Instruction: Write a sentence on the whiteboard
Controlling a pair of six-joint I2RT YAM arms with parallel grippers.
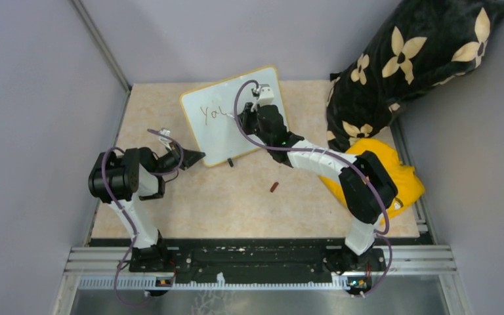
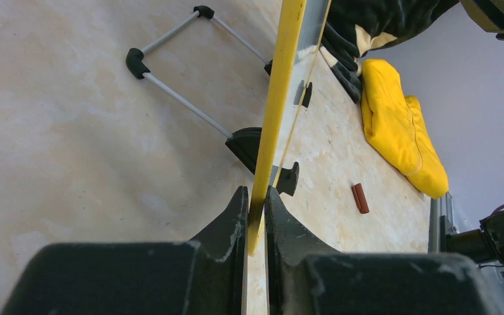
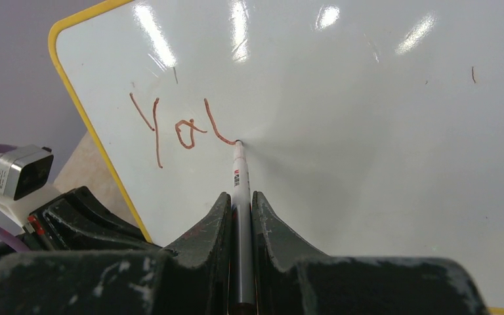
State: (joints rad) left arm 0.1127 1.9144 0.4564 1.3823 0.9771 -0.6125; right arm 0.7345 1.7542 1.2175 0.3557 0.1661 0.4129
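**A:** What is found at the left of the whiteboard [image 1: 218, 134]?

**B:** The left gripper [image 1: 195, 157] is closed on its near left corner. In the wrist view the yellow frame [image 2: 277, 98] is pinched between the two fingers [image 2: 226, 220]. Grey rods [image 2: 184, 102] with black ends are seen on the table [image 1: 236, 210] at the board's back side.

**A:** And where is the board itself placed?

**B:** It is stood on the far half of the table, between the two grippers, with its white face turned up toward the top camera.

**A:** What is written on it?

**B:** The sentence [image 3: 180, 128] is only begun. "Yo" and one more curved stroke are drawn in reddish-brown near the board's upper left corner.

**A:** What is held over the board?

**B:** A marker [image 3: 239, 174] is clamped in the right gripper [image 3: 239, 203], and its tip is pressed against the white face at the end of the last stroke.

**A:** And to the right of the board?

**B:** A small brown piece [image 1: 275, 187] is left on the table just off the near right corner. Farther right a yellow cloth [image 1: 403, 180] is laid, and beyond it a dark flowered pillow [image 1: 407, 59] is propped.
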